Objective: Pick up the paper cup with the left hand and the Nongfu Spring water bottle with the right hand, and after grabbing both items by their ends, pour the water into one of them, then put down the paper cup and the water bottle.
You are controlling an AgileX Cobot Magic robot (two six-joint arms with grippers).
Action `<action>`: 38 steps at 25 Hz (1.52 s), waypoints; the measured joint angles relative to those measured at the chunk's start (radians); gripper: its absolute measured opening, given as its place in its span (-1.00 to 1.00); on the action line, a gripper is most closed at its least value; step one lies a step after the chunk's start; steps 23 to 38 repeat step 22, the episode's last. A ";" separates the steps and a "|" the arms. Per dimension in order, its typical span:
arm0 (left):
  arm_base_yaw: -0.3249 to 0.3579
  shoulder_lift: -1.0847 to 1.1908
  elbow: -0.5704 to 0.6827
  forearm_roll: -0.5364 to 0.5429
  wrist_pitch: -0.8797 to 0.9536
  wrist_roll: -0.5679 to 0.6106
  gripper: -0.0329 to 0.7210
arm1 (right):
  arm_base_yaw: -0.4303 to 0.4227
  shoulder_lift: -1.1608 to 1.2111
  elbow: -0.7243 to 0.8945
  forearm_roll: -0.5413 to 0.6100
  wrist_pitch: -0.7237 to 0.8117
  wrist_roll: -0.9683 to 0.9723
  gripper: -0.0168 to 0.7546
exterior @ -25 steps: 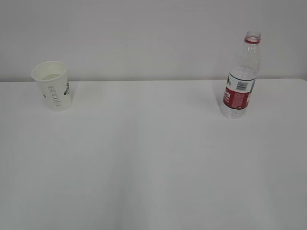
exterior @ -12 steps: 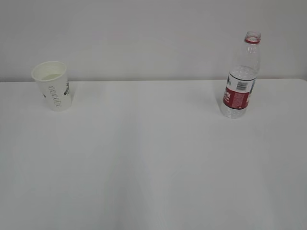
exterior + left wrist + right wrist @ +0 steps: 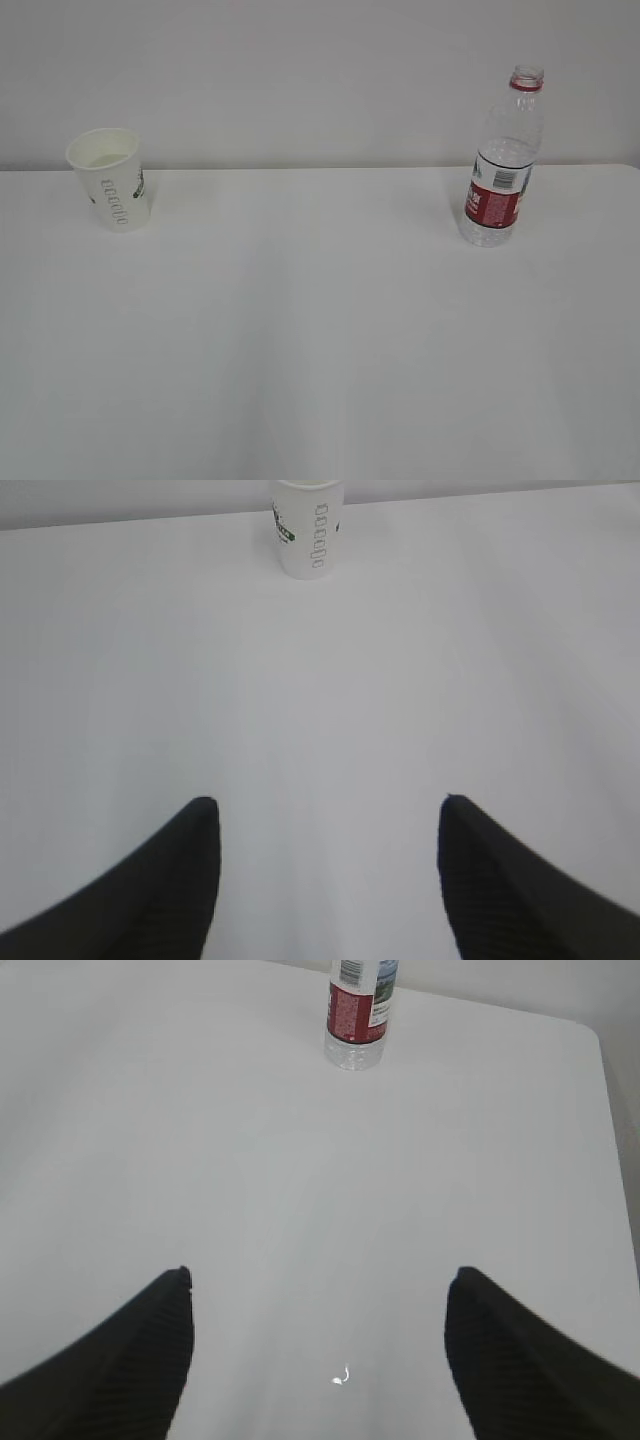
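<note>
The paper cup point(image 3: 110, 180) stands upright at the table's far left, white with green and dark print; it shows again at the top of the left wrist view point(image 3: 308, 530). The Nongfu Spring water bottle point(image 3: 503, 160) stands upright and uncapped at the far right, and its lower half shows in the right wrist view point(image 3: 357, 1015). My left gripper point(image 3: 328, 805) is open over bare table, far short of the cup. My right gripper point(image 3: 320, 1275) is open too, well back from the bottle. Neither arm appears in the exterior view. No water stream is visible.
The white table point(image 3: 320, 330) stretches between cup and bottle, with a plain wall behind. Its right edge and rounded far corner point(image 3: 600, 1080) show in the right wrist view. A tiny bright speck point(image 3: 340, 1377) lies on the table between the right fingers.
</note>
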 joint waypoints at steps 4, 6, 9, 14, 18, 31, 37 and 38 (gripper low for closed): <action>0.000 0.000 0.000 0.000 0.000 0.000 0.38 | 0.000 0.000 0.000 0.000 0.000 0.000 0.57; 0.000 0.000 0.000 0.000 0.000 0.000 0.38 | 0.000 0.000 0.000 0.000 0.000 0.000 0.57; 0.000 0.000 0.000 0.000 0.000 0.000 0.38 | 0.000 0.000 0.000 0.000 0.000 0.000 0.57; 0.000 0.000 0.000 0.000 0.000 0.000 0.36 | 0.000 0.000 0.000 0.000 0.000 0.000 0.57; 0.000 0.000 0.000 0.000 0.002 0.000 0.35 | 0.000 0.000 0.000 0.000 0.000 0.000 0.57; 0.000 0.000 0.000 0.000 0.002 0.000 0.34 | 0.000 0.000 0.000 0.000 0.000 0.000 0.57; 0.000 0.000 0.000 0.000 0.002 0.000 0.34 | 0.000 0.000 0.000 0.000 0.000 0.000 0.57; 0.000 0.000 0.000 0.000 0.002 0.000 0.34 | 0.000 0.000 0.000 0.000 0.000 0.000 0.57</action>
